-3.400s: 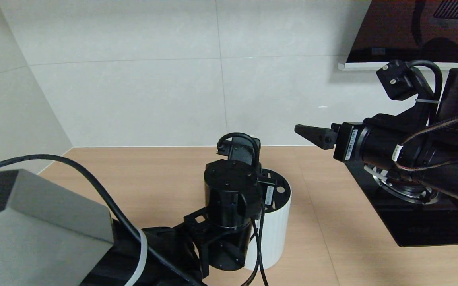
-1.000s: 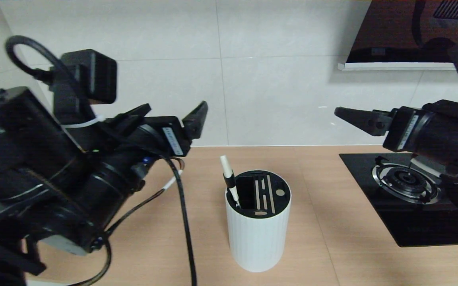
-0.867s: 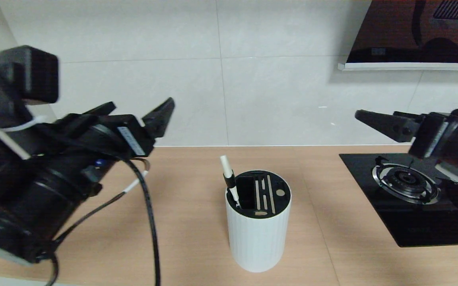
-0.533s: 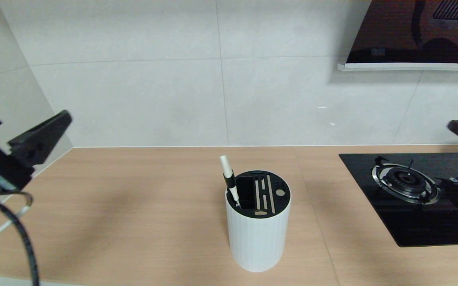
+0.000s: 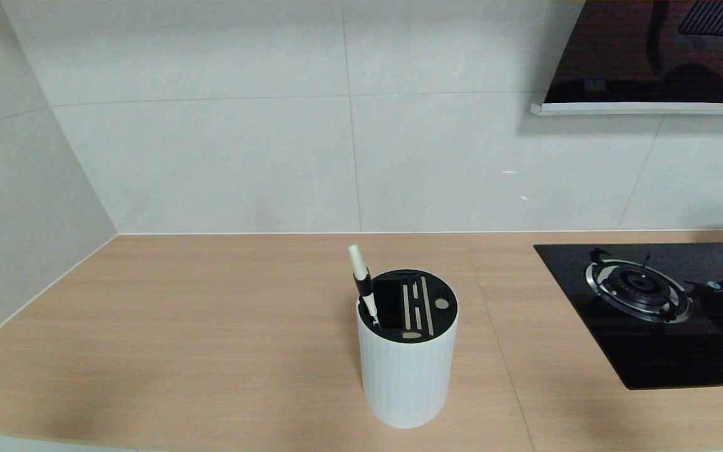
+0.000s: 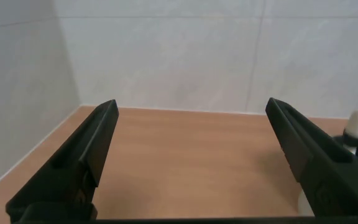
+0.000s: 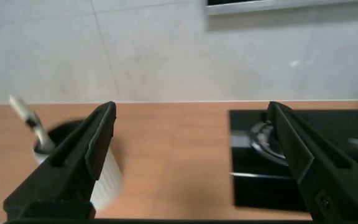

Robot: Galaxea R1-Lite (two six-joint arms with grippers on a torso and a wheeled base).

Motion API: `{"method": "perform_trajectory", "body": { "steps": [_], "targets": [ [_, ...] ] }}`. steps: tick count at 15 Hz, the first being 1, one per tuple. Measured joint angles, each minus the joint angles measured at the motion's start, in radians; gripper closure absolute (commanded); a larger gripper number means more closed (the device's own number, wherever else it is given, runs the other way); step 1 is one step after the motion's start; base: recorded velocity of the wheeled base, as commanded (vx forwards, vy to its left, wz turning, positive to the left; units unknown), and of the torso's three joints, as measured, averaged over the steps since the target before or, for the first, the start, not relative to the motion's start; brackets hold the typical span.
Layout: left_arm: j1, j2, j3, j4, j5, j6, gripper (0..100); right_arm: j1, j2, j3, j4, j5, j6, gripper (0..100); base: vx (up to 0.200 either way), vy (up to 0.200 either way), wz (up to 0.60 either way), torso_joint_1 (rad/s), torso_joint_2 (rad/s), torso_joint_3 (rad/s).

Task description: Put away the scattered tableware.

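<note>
Wood-grain tabletop (image 5: 211,326) runs wall to wall, and a black gas cooktop (image 5: 663,351) sits in it on the right. Both pincers are spread wide with nothing between the fingers. The left pincer (image 6: 191,106) looks over the tabletop toward the wall corner, the right pincer (image 7: 191,109) toward the gap between holder and cooktop. Then there's the white ribbed holder (image 5: 408,376) standing upright near the front edge, with a white-handled utensil (image 5: 359,276) leaning out of the big opening on the left of its black top.
</note>
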Motion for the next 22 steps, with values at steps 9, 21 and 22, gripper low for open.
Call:
{"method": "perform_trajectory", "body": {
  "steps": [9, 21, 22],
  "targets": [
    [0.207, -0.283, 0.166, 0.077, -0.063, 0.061, 0, -0.193, -0.287, 0.264, 0.027, 0.005, -0.067, 0, 0.0, 0.0, 0.0, 0.0, 0.0, 0.0],
    [0.217, -0.319, 0.494, 0.055, -0.305, -0.016, 0, -0.188, -0.321, 0.498, -0.008, 0.101, -0.065, 0, 0.0, 0.0, 0.0, 0.0, 0.0, 0.0],
    [0.216, -0.319, 0.494, 0.056, -0.312, -0.003, 0, -0.188, -0.321, 0.498, -0.008, 0.102, -0.065, 0, 0.0, 0.0, 0.0, 0.0, 0.0, 0.0]
  ]
}}
